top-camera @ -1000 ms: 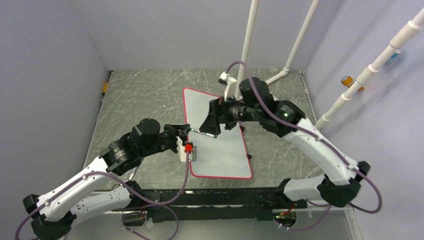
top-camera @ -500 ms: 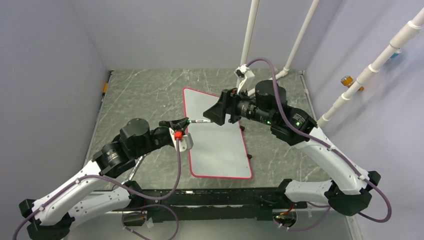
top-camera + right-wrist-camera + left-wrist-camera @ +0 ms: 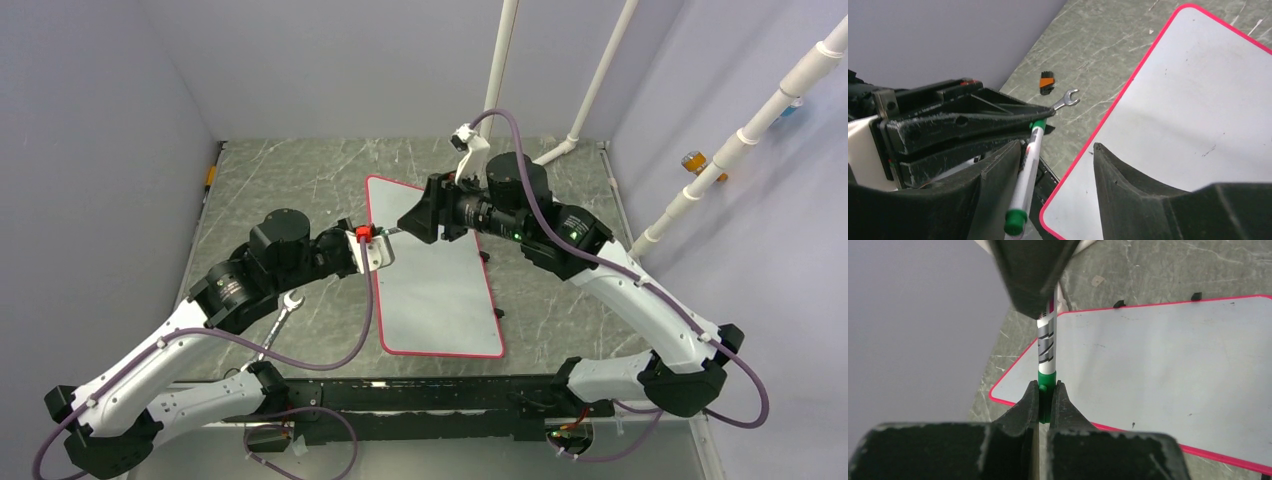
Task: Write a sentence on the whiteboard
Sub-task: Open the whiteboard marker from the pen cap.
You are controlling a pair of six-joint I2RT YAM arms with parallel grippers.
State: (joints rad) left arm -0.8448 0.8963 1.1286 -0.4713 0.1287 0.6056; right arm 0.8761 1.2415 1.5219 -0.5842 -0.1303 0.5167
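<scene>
The whiteboard [image 3: 440, 290], white with a thin red rim, lies flat on the marbled table. Its surface [image 3: 1173, 355] [image 3: 1188, 115] shows only a few tiny dark specks, and no sentence is in view. A white marker [image 3: 1046, 340] with green ends hangs in the air over the board's far left corner. My left gripper [image 3: 1047, 390] is shut on the marker's green cap end. My right gripper [image 3: 1055, 147] faces it, open, with the marker barrel [image 3: 1028, 170] lying against its left finger and a wide gap to the right finger. From above, both grippers [image 3: 378, 238] [image 3: 408, 225] meet at the marker [image 3: 392, 232].
A small wrench [image 3: 283, 308] [image 3: 1066, 99] lies on the table left of the board, under my left arm. A small orange and black piece [image 3: 1046, 82] sits beyond it. White pipes [image 3: 497, 70] rise at the back, and walls close in on three sides.
My left arm has lifted the marker over the board's far left corner. The right gripper has come up over the marker barrel, and its jaws have narrowed.
</scene>
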